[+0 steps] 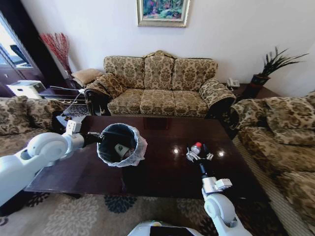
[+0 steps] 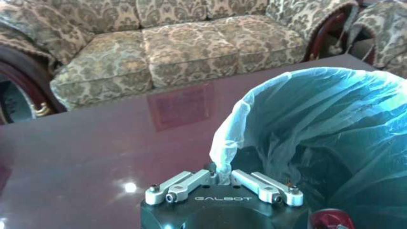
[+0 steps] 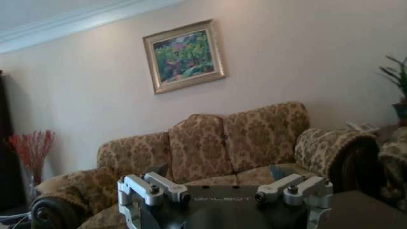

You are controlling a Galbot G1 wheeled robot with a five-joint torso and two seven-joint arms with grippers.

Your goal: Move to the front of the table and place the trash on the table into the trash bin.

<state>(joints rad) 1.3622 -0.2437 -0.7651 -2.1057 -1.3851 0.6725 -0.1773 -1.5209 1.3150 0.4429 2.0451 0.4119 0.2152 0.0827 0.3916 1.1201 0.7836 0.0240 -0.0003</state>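
Note:
The trash bin (image 1: 120, 144), black with a whitish bag around its rim, is over the left half of the dark table (image 1: 162, 172), its mouth tipped toward me. My left gripper (image 1: 96, 139) is shut on the bin's left rim; in the left wrist view my left gripper (image 2: 222, 177) pinches the bag edge of the trash bin (image 2: 318, 129). Pieces of trash (image 1: 119, 149) lie inside the bin. My right gripper (image 1: 198, 154) hovers over the table's right half, open and pointing forward. A red-capped bottle (image 1: 197, 146) shows right at its fingers; whether they touch it I cannot tell. The right gripper (image 3: 218, 172) holds nothing between its fingertips.
A patterned sofa (image 1: 160, 86) stands behind the table, and armchairs flank it at left (image 1: 19, 115) and right (image 1: 283, 128). A potted plant (image 1: 268, 69) sits on a side table at the back right. The patterned rug (image 1: 88, 216) lies under the table's near edge.

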